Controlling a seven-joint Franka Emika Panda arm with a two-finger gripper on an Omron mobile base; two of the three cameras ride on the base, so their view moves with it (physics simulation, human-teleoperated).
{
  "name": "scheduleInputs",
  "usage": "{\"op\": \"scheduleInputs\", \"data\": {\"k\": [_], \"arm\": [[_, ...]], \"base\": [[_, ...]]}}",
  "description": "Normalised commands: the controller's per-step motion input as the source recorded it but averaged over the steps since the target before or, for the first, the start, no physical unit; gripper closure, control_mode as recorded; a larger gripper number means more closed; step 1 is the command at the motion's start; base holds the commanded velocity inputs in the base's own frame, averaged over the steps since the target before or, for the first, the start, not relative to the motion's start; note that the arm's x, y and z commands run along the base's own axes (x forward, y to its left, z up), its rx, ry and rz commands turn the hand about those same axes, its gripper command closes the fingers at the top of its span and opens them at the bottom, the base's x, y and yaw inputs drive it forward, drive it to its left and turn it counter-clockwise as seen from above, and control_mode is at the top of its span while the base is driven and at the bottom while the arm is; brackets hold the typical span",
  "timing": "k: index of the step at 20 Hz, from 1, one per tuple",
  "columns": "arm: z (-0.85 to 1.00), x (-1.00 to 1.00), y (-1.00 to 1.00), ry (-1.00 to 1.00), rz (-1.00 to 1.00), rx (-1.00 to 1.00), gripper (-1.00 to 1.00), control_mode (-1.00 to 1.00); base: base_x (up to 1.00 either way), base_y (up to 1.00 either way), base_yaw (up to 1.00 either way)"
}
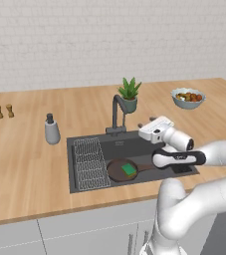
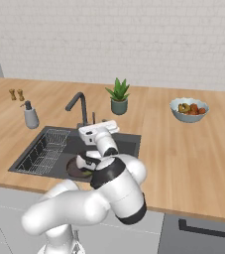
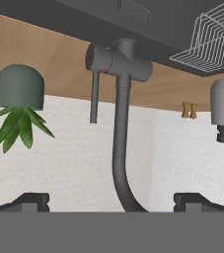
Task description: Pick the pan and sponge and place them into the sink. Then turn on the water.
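**Sink station: contents and arm position**

Nearest stood the white arm, its gripper (image 3: 111, 201) raised over the right part of the sink (image 1: 79, 185), fingers (image 3: 27, 200) set wide apart and holding nothing. The hand view was rolled upside down (the counter showed at its top), and there the gripper faced the faucet (image 3: 121, 123) and its side lever (image 3: 94, 94).

In the sink, right of the wire rack (image 1: 89, 163), lay the pan (image 1: 118, 171), flat on the basin floor, handle pointing right under the arm. The green sponge (image 1: 129, 169) rested inside the pan. No stream fell from the spout.

Behind the basin rose the dark curved faucet, at the middle of the back rim. Just beyond it stood a potted plant (image 1: 129, 94). Left of the sink, on the wooden counter (image 1: 30, 164), stood a grey soap dispenser (image 1: 52, 130); farther left and back, two small shakers (image 1: 4, 111) side by side. Far right, a bowl of fruit (image 1: 188, 97). A white brick wall (image 1: 109, 35) closed the scene.
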Motion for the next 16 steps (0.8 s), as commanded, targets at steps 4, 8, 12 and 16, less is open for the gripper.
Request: {"op": "scheduleInputs", "data": {"k": [4,8,12,16], "arm": [[-0.05,0.16,0.22,-0.05,0.00,0.00,-1.00,-1.00],[-0.03,0.15,0.22,-0.01,0.00,0.00,-1.00,-1.00],[-0.03,0.10,0.27,0.00,0.00,0.00,-1.00,-1.00],[-0.17,0.24,0.12,0.00,0.00,0.00,-1.00,-1.00]], "base": [[0.00,0.00,0.00],[0.00,0.00,0.00],[0.00,0.00,0.00],[0.00,0.00,0.00]]}}
